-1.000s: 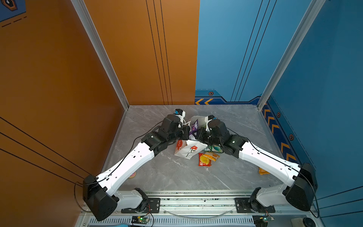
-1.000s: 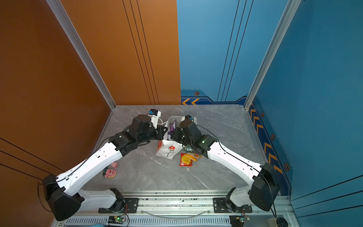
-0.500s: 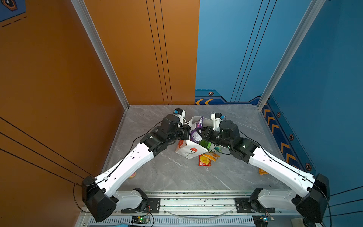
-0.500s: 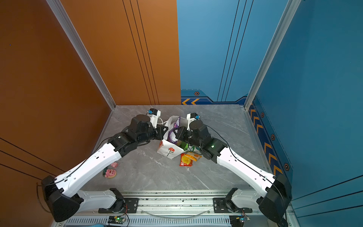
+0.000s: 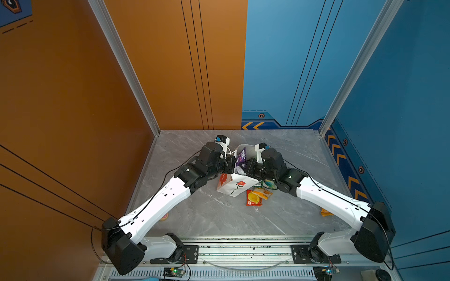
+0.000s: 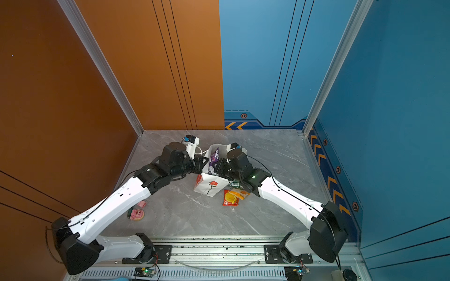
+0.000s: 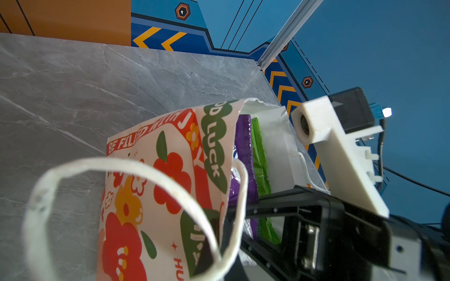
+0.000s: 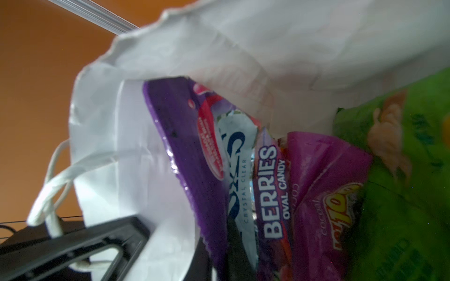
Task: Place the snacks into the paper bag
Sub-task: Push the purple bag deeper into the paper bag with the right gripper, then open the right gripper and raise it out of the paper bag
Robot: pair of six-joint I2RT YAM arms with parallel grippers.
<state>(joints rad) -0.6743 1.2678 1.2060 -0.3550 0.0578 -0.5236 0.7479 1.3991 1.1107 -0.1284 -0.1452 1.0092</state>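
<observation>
Standing tilted near the middle of the grey table (image 5: 214, 219), the paper bag (image 5: 231, 187) is seen in both top views with its mouth open upward. A purple packet (image 5: 241, 155) is lodged upright in that mouth. In the right wrist view, a small magenta packet (image 8: 323, 194) and a green packet (image 8: 401, 194) are packed in beside it. The bag's rim is pinched by the left gripper (image 5: 232, 162), whose fingers are closed on the paper wall, with a cord handle (image 7: 121, 165) looped beside them. The purple packet is clamped by the right gripper (image 5: 245, 167), its fingers brought nearly together inside the bag. Just beside the bag's base a red packet (image 5: 253, 199) is found flat on the table, overlapped by an orange-yellow packet (image 5: 265, 193). Well apart, an orange packet (image 5: 326, 213) is partly hidden under the right arm. A pink round thing (image 6: 136, 214) is seen by the left arm.
</observation>
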